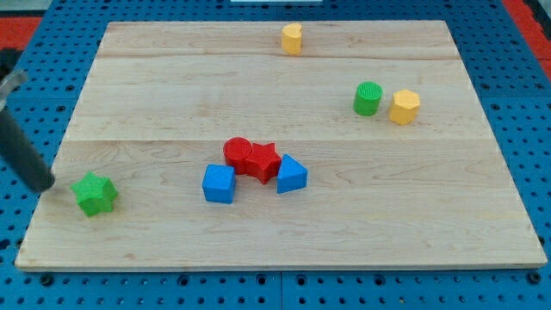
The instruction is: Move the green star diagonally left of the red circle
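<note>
The green star [94, 194] lies near the board's left edge, toward the view's bottom. The red circle [237, 152] sits near the board's middle, touching a red star [263, 160] on its right. My tip [45, 185] is at the end of the dark rod coming in from the view's left. It is moving at the board's left edge, just left of the green star and a short gap from it. The red circle is far to the right of the tip.
A blue cube [219, 183] sits below-left of the red circle and a blue block [292, 175] right of the red star. A green cylinder [368, 98] and a yellow hexagon [404, 107] sit at the right. A yellow block [292, 39] is at the top.
</note>
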{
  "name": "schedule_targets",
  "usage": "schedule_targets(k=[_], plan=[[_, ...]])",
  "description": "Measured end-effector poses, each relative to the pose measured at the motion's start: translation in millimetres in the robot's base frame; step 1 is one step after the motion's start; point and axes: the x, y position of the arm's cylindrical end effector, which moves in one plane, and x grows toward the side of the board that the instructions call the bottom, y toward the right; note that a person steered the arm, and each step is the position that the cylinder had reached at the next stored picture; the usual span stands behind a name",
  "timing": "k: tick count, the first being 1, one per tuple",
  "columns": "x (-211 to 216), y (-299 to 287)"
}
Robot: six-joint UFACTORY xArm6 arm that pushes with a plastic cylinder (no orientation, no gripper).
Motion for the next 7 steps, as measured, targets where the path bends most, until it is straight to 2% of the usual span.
schedule_targets(k=[1, 3, 4, 5, 7], plan=[[31, 43], [-55, 92], [-83, 132], [-119, 148], [-146, 215]])
